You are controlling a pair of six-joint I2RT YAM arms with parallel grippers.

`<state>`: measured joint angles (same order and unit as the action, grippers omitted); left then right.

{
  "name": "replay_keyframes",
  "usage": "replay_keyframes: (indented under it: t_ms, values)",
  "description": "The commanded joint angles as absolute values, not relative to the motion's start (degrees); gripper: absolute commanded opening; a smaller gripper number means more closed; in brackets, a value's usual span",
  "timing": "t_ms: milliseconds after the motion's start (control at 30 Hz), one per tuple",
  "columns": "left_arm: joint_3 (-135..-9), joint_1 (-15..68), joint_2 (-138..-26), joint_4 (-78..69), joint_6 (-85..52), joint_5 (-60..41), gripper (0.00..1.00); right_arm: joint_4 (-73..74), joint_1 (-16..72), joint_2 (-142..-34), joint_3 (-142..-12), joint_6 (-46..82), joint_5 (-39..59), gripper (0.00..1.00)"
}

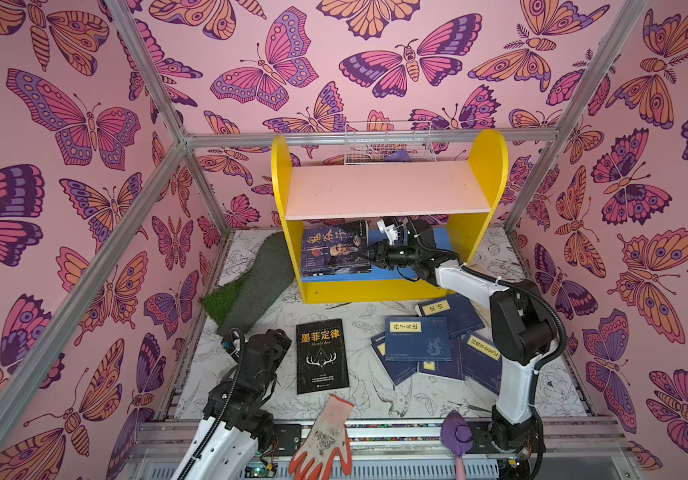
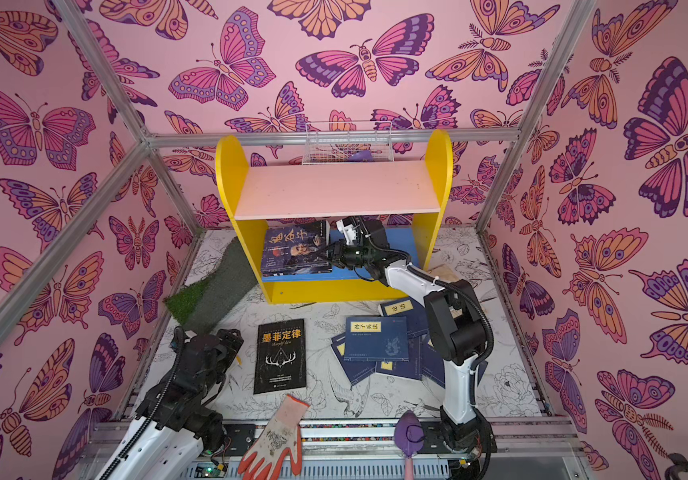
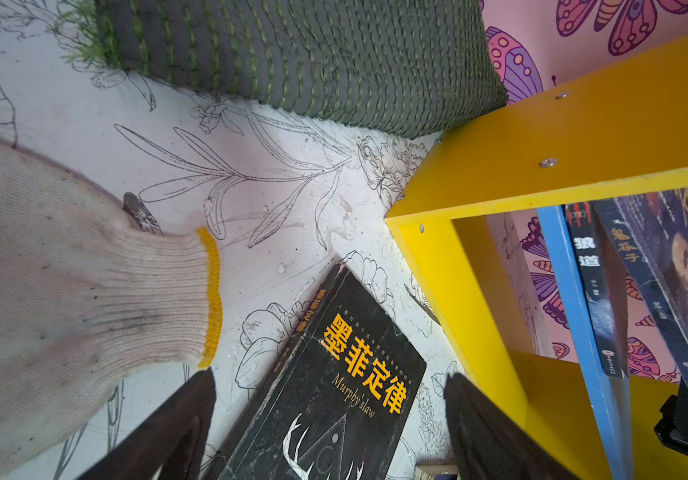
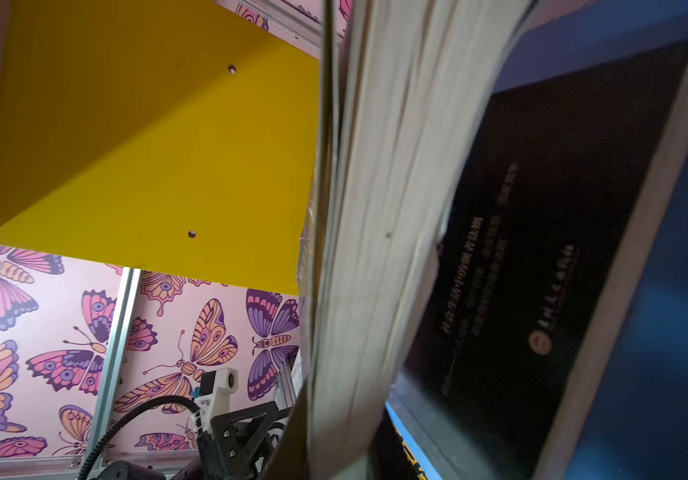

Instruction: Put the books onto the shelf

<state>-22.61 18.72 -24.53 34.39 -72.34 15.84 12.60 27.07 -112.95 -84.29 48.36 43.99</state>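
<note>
In both top views the shelf (image 1: 487,166) stood at the counter's (image 1: 417,399) 12 o'clock. Two dark books (image 1: 334,249) were stacked on its blue board (image 1: 442,241), with the right claw (image 1: 375,254) at their 3 o'clock edge; I could not tell its grip. A black book (image 1: 321,357) lay at the counter's 8 o'clock and navy books (image 1: 417,338) at 4 o'clock.

The left wrist view showed the left claw (image 3: 329,376) released, its fingers wide apart and the black book between them.

The right wrist view showed blurred page edges (image 4: 383,208) close up.
</note>
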Motion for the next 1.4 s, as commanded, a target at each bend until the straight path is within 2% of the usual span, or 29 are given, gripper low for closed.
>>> replay_keyframes:
  t_ms: [0, 167, 267, 400, 567, 933, 1133, 1367]
  values:
    - [-21.3, 18.8, -24.6, 35.4, -73.3, 14.8, 0.88, 5.1, 29.5, -112.1, -88.4, 40.7, 39.5, 0.37]
    - [-21.1, 18.8, -24.6, 35.4, -73.7, 14.3, 0.88, -5.5, 31.0, -109.7, -90.0, 32.9, 27.8, 0.69]
    - [-21.2, 18.9, -24.6, 35.4, -73.7, 14.4, 0.88, -10.9, 32.2, -108.7, -91.3, 28.1, 20.6, 0.75]
    - [-21.2, 18.8, -24.8, 35.4, -73.7, 14.3, 0.88, -15.0, 33.0, -107.8, -91.9, 24.8, 10.6, 0.76]
    - [-21.1, 18.8, -24.9, 35.4, -73.9, 14.3, 0.88, -16.1, 33.1, -107.8, -91.7, 23.4, 7.2, 0.75]
    - [-21.2, 18.8, -25.3, 35.3, -73.6, 13.7, 0.88, -14.4, 33.1, -112.6, -95.1, 23.6, 17.8, 0.65]
    - [-21.0, 18.8, -25.1, 35.3, -73.3, 13.8, 0.87, -9.7, 33.8, -111.0, -92.5, 26.5, 24.6, 0.62]
    - [-20.8, 18.8, -25.6, 35.1, -73.5, 13.7, 0.87, -9.2, 35.3, -108.1, -89.6, 26.6, 23.6, 0.63]
